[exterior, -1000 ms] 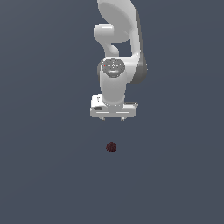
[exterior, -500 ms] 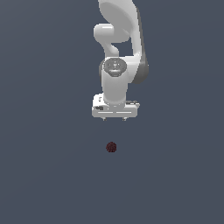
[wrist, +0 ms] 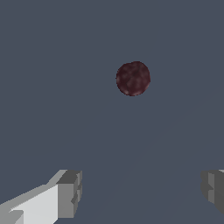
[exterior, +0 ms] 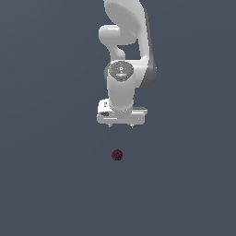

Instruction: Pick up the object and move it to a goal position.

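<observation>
The object is a tiny dark red-maroon ball (exterior: 117, 155) with a mottled surface, lying on the plain grey floor. In the exterior view it sits below my white gripper (exterior: 120, 125), with a clear gap between them. The gripper points down and is open and empty. In the wrist view the ball (wrist: 133, 78) lies ahead of the gripper (wrist: 142, 192), whose two fingertips (wrist: 70, 194) stand wide apart and hold nothing.
The white arm (exterior: 126, 41) rises above the gripper to the frame's upper edge. The flat grey floor (exterior: 46, 184) shows no other objects.
The gripper has stayed at about the same height. The ball has not moved.
</observation>
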